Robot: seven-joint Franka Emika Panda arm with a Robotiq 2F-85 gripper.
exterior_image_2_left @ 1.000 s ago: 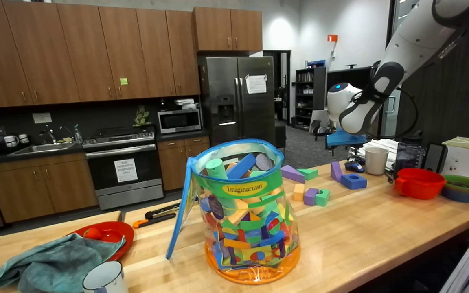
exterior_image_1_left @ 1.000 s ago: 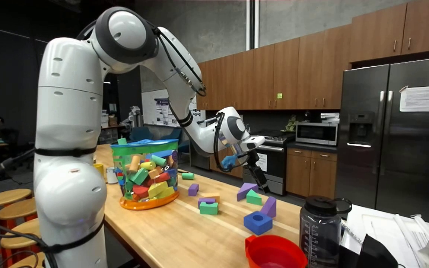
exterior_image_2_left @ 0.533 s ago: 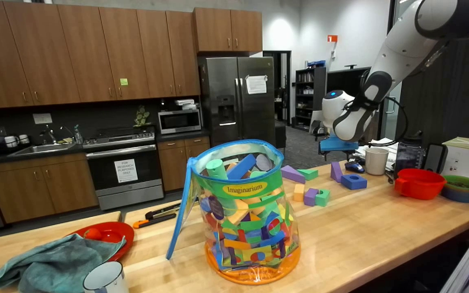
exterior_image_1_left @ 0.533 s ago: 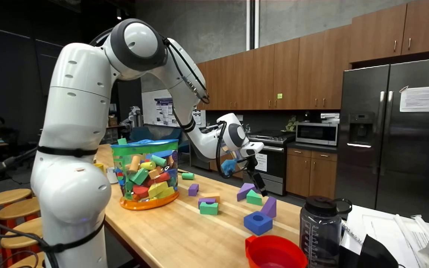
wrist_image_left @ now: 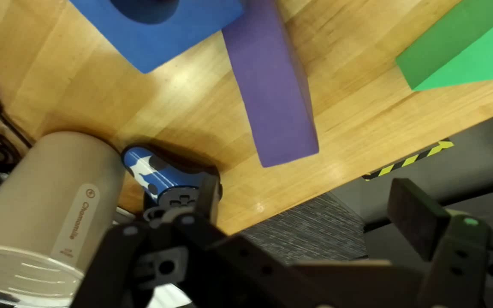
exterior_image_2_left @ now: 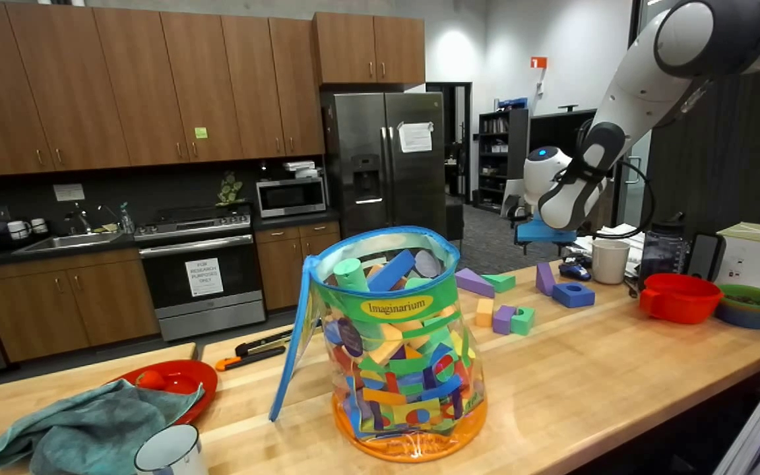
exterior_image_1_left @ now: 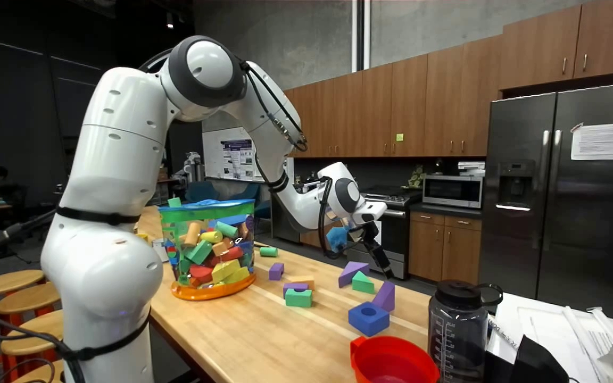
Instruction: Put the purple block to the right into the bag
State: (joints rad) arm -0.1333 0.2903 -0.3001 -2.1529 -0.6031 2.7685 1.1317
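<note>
Purple block (wrist_image_left: pixel 274 98) sits on the counter (wrist_image_left: pixel 186 102) just beside the blue block (wrist_image_left: pixel 169 40); I take it as the right-hand one. Gripper (wrist_image_left: pixel 310 205) spread wide, holding nothing, presumably to straddle it. Bag (exterior_image_2_left: pixel 398 305) stands well apart, flap (exterior_image_2_left: pixel 293 336) hanging aside, likely for my drop.

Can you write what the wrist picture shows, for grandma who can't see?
An open, empty black gripper spans the picture's bottom, with a purple block above on a wooden table. A blue block shows left of the purple one, a green block right; a beige cup and game controller are lower left.
</note>
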